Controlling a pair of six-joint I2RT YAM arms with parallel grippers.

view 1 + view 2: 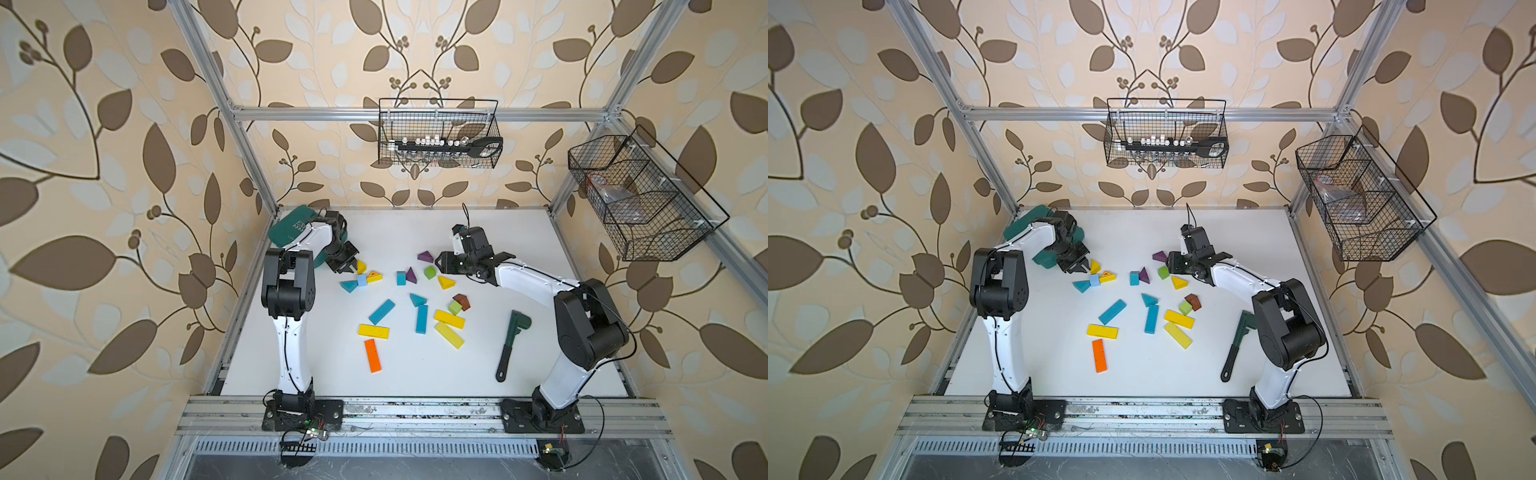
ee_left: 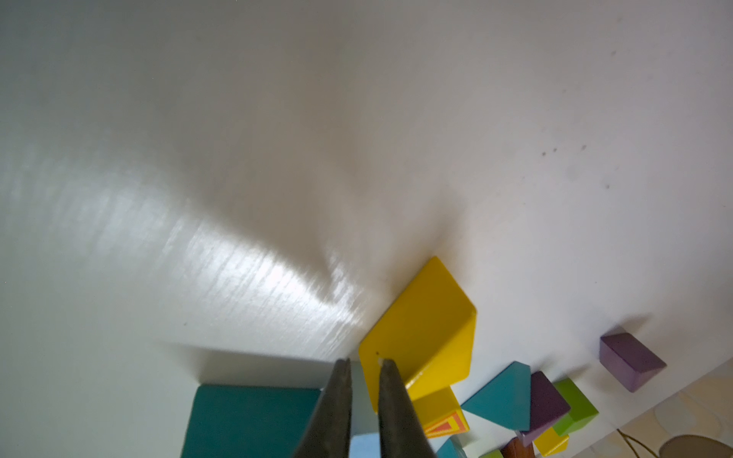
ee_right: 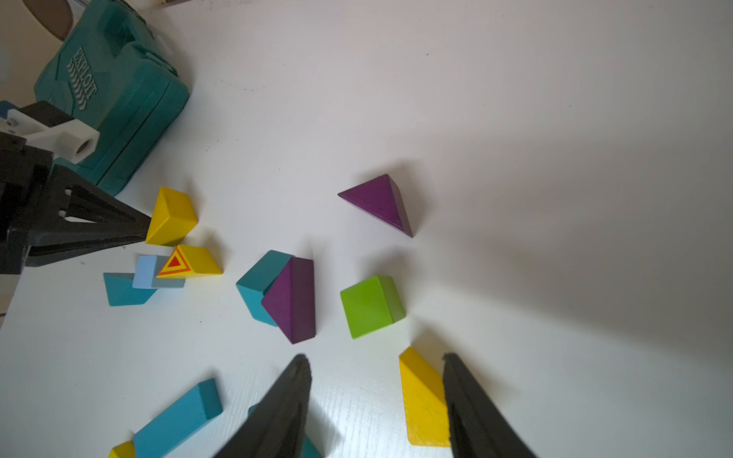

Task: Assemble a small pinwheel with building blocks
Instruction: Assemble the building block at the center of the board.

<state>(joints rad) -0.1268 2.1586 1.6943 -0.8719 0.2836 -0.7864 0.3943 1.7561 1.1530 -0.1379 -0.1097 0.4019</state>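
1. While the pinwheel was only partly built, a pale blue cube [image 1: 362, 281] served as hub at the left rear of the table [image 1: 395, 374]. A teal wedge [image 1: 349, 286] and a red-marked yellow wedge [image 1: 374, 276] were touching it.
2. The left gripper [image 3: 146, 230] had its jaws nearly shut. Its tips met a plain yellow wedge [image 3: 171, 217] just beside the hub.
3. The right gripper [image 3: 375, 356] hung with jaws spread and empty. A second yellow wedge [image 3: 422, 396] showed between its fingers; contact could not be told.
4. Judgement: the step in hand was nudging the plain wedge in as a third blade.
5. The next move called for a short, gentle push toward the cube, without shifting the seated pieces.
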